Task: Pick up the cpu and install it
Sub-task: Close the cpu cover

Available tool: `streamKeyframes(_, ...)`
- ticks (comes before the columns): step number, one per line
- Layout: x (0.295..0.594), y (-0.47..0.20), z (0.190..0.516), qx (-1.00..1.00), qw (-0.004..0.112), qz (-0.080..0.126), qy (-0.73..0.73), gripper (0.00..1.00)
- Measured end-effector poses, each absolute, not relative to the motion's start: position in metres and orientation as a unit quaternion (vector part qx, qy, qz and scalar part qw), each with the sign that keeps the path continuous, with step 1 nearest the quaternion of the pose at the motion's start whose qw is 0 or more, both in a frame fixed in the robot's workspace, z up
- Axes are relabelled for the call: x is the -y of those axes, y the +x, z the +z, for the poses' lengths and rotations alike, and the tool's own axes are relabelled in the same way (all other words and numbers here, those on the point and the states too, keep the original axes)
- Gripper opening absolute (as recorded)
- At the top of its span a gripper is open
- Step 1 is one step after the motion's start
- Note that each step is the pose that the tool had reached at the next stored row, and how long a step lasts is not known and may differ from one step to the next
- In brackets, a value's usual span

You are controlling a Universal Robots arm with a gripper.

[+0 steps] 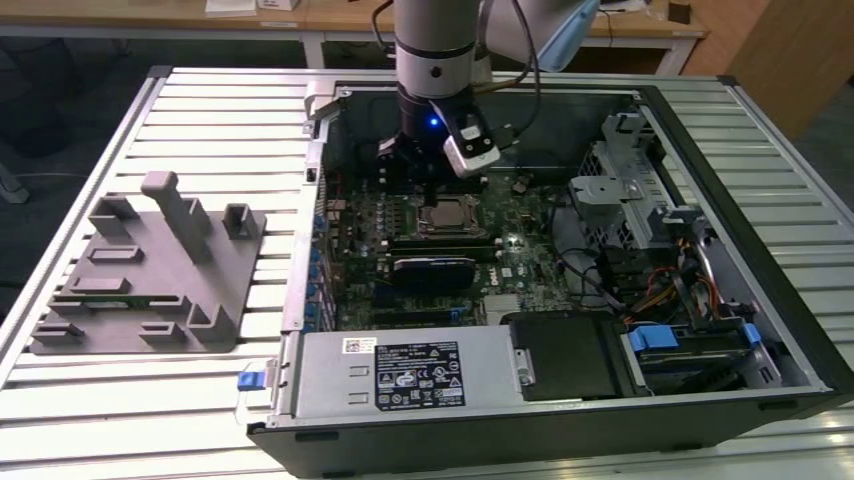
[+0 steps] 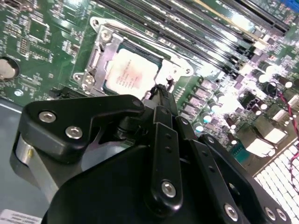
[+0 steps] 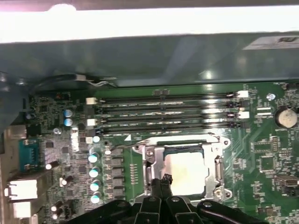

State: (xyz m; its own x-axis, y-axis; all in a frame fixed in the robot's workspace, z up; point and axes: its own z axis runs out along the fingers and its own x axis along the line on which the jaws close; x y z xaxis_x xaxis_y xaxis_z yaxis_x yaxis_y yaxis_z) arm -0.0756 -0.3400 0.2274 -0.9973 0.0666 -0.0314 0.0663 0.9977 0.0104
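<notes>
Slatted table, grey tray, open computer case — gripper, pressed together, empty, beside the socketed cpu.

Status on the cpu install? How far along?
Done: the cpu already lies inside the metal socket frame, flat as far as both wrist views show. In hand: nothing. The hand is shut and empty, with its fingertips at the frame's edge. Left: probably little. The views don't show whether the cpu is fully seated or latched.
</notes>
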Motion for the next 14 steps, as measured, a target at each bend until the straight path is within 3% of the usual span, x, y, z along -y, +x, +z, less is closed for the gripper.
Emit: streamKeyframes(14,0.34,-0.054,0.228,-0.999,0.016,0.005,0.033,0.11)
